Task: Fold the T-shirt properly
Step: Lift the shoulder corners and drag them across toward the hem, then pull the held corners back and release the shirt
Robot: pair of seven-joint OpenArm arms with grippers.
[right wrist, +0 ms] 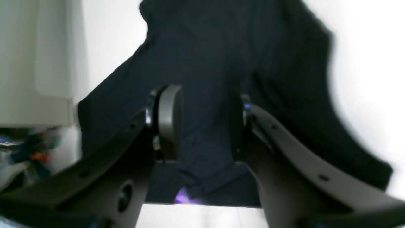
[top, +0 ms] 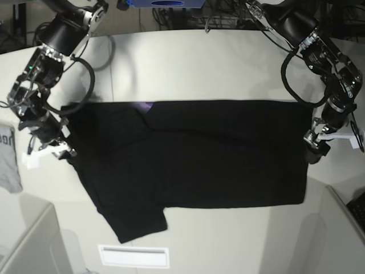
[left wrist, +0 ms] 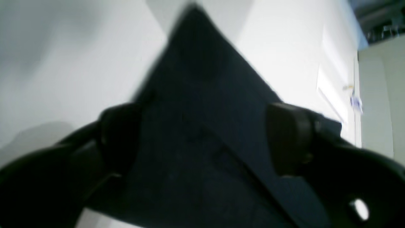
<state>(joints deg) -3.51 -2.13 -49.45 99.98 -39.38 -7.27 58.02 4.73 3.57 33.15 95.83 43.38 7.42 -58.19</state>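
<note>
Bare table [top: 199, 63] beyond T-shirt [top: 199, 160]; grey garment [top: 7, 160] at edge.

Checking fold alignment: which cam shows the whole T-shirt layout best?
Base view. It shows the whole T-shirt spread across the table, one sleeve sticking out at the near edge. The left wrist view shows only a blurred dark corner; the right wrist view shows much of the T-shirt spread out below its fingers.

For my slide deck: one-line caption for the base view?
Two arms flank a black T-shirt spread on the white table, grippers at opposite edges.
</note>
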